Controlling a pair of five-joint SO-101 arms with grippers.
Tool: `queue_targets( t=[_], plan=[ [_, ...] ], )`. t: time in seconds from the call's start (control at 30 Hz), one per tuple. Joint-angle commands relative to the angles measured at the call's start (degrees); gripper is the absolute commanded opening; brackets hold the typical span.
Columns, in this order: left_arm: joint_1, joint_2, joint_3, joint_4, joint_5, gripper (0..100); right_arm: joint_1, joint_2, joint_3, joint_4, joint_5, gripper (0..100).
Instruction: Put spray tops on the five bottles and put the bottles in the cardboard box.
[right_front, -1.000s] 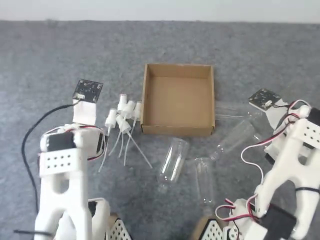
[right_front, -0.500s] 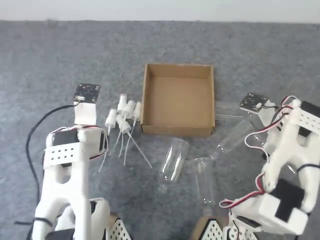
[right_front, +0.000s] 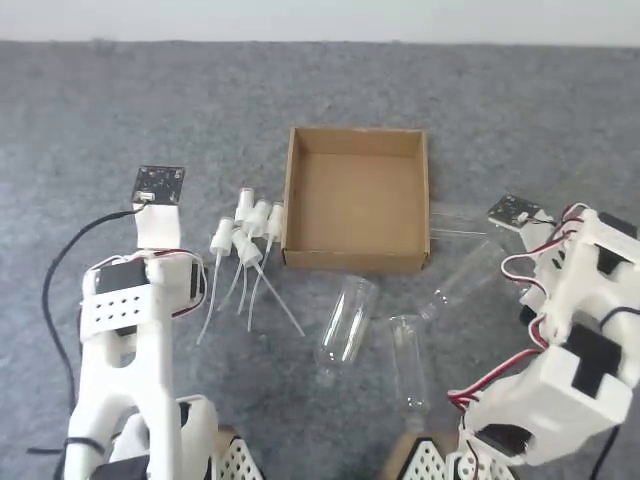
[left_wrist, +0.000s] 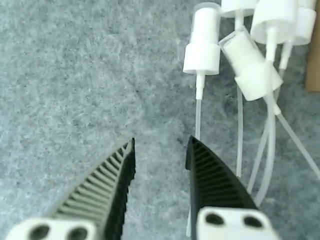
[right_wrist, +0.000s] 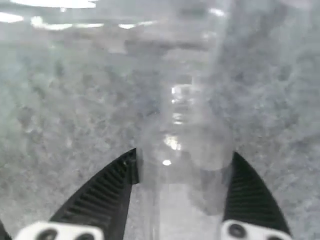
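Note:
Several white spray tops (right_front: 245, 232) with long tubes lie in a bunch just left of the cardboard box (right_front: 357, 262). In the left wrist view my left gripper (left_wrist: 160, 147) is open over bare carpet, just short of the nearest spray top (left_wrist: 202, 46), with nothing between its fingers. Clear bottles lie on their sides in front of the box (right_front: 345, 318), (right_front: 408, 360) and at its right corner (right_front: 465, 278). My right gripper (right_wrist: 181, 157) is open and straddles a clear bottle (right_wrist: 187, 145); I cannot tell whether its fingers touch it.
Grey carpet (right_front: 200, 110) covers the table. The box is empty, with its walls upright. The left arm (right_front: 130, 310) stands at the front left and the right arm (right_front: 580, 330) at the front right. Another clear bottle (right_front: 455, 215) lies against the box's right wall.
The left arm's wrist has shifted a little to the left, away from the spray tops. The right arm has swung down and inward over the bottle by the box's right corner.

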Motion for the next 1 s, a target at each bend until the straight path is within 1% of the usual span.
queue_targets(
  t=[0.0,0.07,0.23,0.4,0.47,0.53,0.67,0.8,0.87,0.97],
  plan=[
    [-0.18,-0.18,-1.54,-2.20,0.70,15,3.03,-0.31,-3.25,-1.36,-6.77,9.3],
    [-0.18,0.09,-2.51,-2.64,0.70,15,4.62,-0.31,-3.25,-1.01,-8.88,7.2],
    [-0.18,1.14,-7.60,-2.11,0.88,16,9.54,-0.31,-3.25,-1.27,-15.65,6.6],
    [-0.09,11.08,-19.82,4.57,0.88,16,11.91,-0.40,-3.34,-1.27,-19.69,6.6],
    [0.00,16.26,-24.84,6.51,0.88,16,11.82,-0.22,-3.08,-1.27,-19.78,6.9],
    [0.00,21.19,-28.70,6.77,0.70,16,11.74,0.04,-2.99,-1.27,-19.08,7.0],
    [3.43,29.80,-33.71,6.59,0.44,22,11.91,0.22,-2.99,-1.27,-17.85,7.0],
    [7.56,37.19,-38.73,6.51,1.05,21,11.91,0.22,-2.99,-1.27,-17.76,7.0],
    [7.91,40.53,-41.27,6.07,2.46,21,11.74,0.22,-2.99,-1.27,-17.76,7.0],
    [7.21,45.19,-44.62,5.19,2.55,21,11.74,0.22,-2.99,-1.27,-17.76,7.0]
  ],
)
